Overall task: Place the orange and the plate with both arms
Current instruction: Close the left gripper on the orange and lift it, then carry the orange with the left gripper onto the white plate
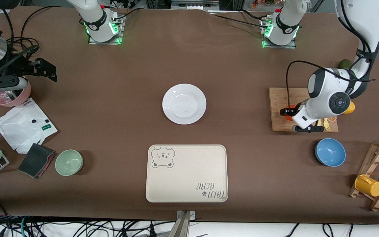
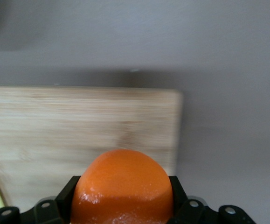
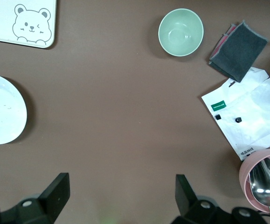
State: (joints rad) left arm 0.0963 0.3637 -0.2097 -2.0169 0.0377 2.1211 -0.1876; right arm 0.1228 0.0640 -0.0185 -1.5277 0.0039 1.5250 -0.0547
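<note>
with the left end effector [image 1: 288,112] clamped on the orange [image 2: 121,186] up above the board [image 1: 279,98], the step in hand looks like the pick of the fruit; lift already made by the look of it. next move, my read: carry toward the plate [image 1: 184,103], which sits mid-tabletop well away toward the right arm's end. fingers [image 2: 65,193] hug both sides of the orange, so grip looks square. the board's edge is just ahead of the end effector, bare tabletop [image 1: 235,98] past it, so the path to the plate is open. right end effector [image 3: 121,191] waits with jaws wide and empty over bare tabletop near the pink bowl [image 3: 263,179]. tray [image 1: 186,172] lies apart from the plate, clear of the route.
</note>
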